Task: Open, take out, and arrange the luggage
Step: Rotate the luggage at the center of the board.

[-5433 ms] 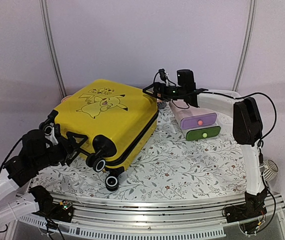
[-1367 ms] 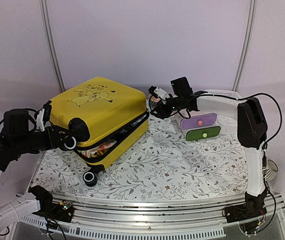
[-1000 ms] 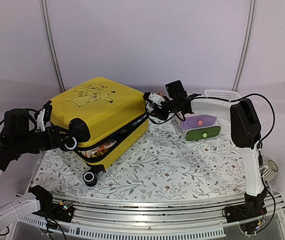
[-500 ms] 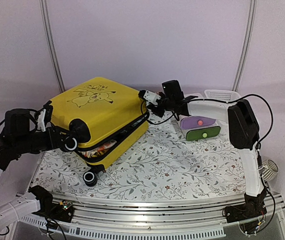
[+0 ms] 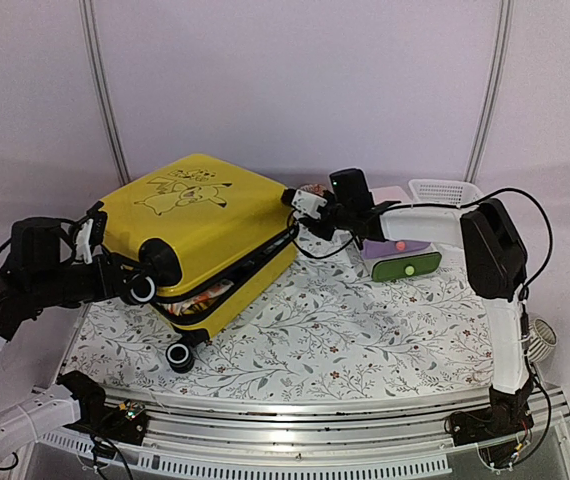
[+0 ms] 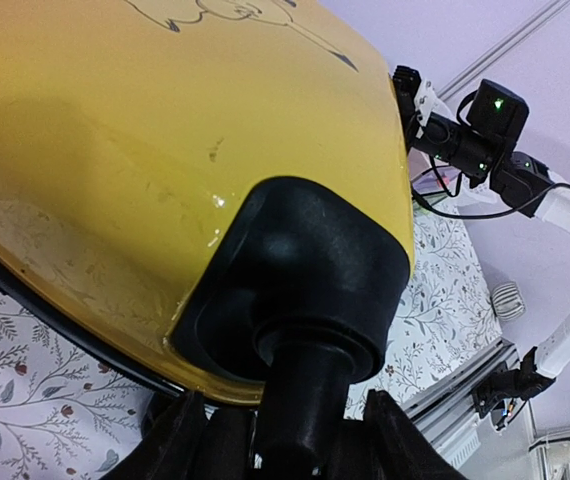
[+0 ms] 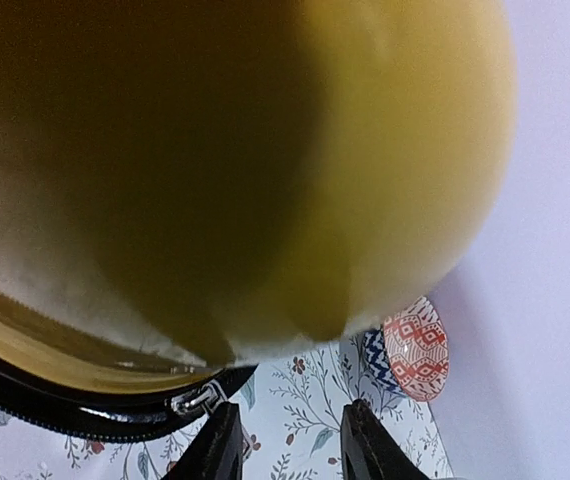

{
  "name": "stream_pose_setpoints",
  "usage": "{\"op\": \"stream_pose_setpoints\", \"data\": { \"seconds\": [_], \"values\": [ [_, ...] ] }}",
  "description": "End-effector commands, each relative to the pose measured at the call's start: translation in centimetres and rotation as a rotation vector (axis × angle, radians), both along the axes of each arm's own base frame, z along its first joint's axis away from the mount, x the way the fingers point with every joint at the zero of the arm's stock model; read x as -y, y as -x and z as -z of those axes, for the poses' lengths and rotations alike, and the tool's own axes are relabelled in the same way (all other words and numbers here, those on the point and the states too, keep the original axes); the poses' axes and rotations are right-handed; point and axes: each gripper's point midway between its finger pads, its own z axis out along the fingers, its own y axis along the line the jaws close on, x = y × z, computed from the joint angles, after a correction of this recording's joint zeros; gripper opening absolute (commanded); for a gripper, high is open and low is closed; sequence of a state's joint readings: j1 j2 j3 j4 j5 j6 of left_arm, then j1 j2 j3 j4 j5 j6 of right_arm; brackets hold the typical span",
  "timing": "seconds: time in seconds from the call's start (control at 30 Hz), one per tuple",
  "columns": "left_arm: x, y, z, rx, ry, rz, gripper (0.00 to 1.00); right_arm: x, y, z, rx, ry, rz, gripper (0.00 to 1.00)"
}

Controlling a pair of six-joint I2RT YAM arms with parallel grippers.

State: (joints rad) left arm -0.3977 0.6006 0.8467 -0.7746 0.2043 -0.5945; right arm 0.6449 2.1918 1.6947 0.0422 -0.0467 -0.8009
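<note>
Glossy, smooth yellow hard-plastic luggage [image 5: 210,225], matt black plastic wheel housing [image 6: 305,285] at its corner, shiny metal zipper pull [image 7: 193,398], matt floral-print cloth [image 5: 365,325] beneath the luggage

One yellow Pikachu suitcase [image 5: 205,215], with two black wheels [image 5: 178,356] showing from above. One pink-and-green drawer box [image 5: 405,262], one white mesh basket [image 5: 443,188], one floral cloth [image 5: 345,340], one small red-and-blue patterned item [image 7: 412,352]. Two pincers: the left pincer [image 6: 285,442] and the right pincer [image 7: 287,440].

White links [image 5: 435,220], blk joints [image 5: 490,250], loose blk cables [image 5: 537,215], green LED [image 5: 335,183] nr right end effector [image 5: 295,198].
</note>
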Motion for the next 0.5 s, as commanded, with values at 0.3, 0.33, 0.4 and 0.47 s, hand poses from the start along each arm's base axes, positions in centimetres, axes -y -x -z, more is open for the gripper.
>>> {"op": "stream_pose_setpoints", "data": {
  "seconds": [0.3,0.33,0.4,0.47],
  "values": [
    [-4.0,-0.9,0.1,-0.002,-0.057,-0.217,0.22,2.2,3.6,5.1,-0.140,0.130,-0.065,0.40],
    [-3.9,-0.9,0.0,-0.001,-0.055,-0.216,0.22,2.1,3.4,5.2,-0.138,0.128,-0.063,0.40],
    [-4.0,-0.9,-0.1,0.002,-0.055,-0.217,0.22,2.0,3.0,5.2,-0.131,0.119,-0.052,0.42],
    [-4.0,-0.9,-0.2,0.007,-0.054,-0.218,0.22,1.6,2.6,4.8,-0.120,0.100,-0.048,0.47]
  ]
}}
